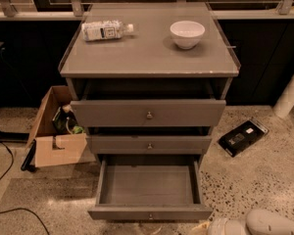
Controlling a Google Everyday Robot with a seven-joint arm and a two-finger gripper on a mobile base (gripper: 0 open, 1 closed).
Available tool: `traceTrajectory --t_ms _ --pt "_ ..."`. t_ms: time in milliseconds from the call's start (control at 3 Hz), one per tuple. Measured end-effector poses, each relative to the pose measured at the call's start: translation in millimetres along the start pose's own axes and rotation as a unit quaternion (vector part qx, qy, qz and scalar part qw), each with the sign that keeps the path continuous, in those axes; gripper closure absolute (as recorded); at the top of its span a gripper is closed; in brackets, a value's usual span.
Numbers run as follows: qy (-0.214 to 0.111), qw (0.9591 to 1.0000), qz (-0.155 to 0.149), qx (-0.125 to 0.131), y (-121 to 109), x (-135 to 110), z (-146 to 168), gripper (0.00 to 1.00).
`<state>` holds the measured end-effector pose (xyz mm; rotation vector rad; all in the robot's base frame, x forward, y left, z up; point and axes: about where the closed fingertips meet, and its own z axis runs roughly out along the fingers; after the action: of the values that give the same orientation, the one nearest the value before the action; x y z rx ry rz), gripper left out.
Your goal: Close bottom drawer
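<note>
The bottom drawer [149, 213] of the grey cabinet is pulled far out, and its plain grey box interior [149, 185] is empty. Its low front panel lies near the bottom edge of the camera view, with a small knob [150, 216] at its middle. My gripper [206, 226] is at the lower right, just beside the right end of that front panel and low near the floor. The white arm [272, 223] runs off to the right behind it. The gripper's fingers are wholly cut off by the frame edge.
The middle drawer [149, 145] and the top drawer [148, 113] stand slightly out. A bottle [105, 30] and a white bowl [187, 34] lie on the cabinet top. An open cardboard box [59, 148] is left of the cabinet, a black device [243, 137] on the floor right, and a cable [10, 212] front left.
</note>
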<state>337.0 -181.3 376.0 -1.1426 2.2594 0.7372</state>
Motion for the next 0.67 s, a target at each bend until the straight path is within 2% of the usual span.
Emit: traceTrajectory --t_ms 333,667 --pt "0.013 0.9998 0.011 -0.013 -2.5 14.1 19.0 1.00" --pt "0.010 0.9998 0.011 -0.015 -0.2 14.5 19.3 1.00"
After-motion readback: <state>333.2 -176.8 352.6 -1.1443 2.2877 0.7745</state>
